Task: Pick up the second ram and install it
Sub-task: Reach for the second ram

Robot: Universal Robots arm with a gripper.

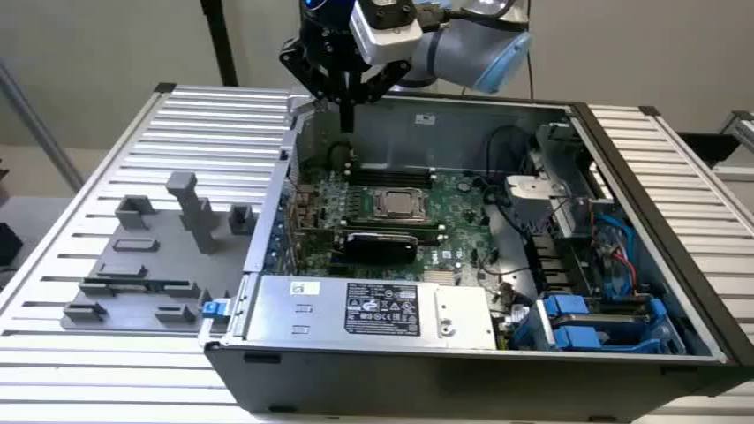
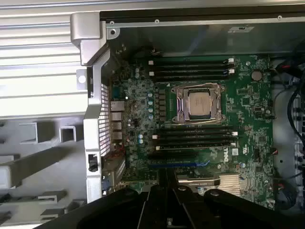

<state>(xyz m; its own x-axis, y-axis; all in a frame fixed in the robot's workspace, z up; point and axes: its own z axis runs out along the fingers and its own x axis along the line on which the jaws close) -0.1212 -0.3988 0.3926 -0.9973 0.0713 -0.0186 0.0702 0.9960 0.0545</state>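
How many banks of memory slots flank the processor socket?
2. One bank lies between the processor socket and the case wall; the other bank lies on the socket's opposite side.

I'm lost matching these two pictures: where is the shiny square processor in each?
Exterior view: the processor sits centrally on the motherboard.
Wrist view: the processor sits inside its metal frame on that board.
Shared landmark: black memory slots flanking it on two sides.
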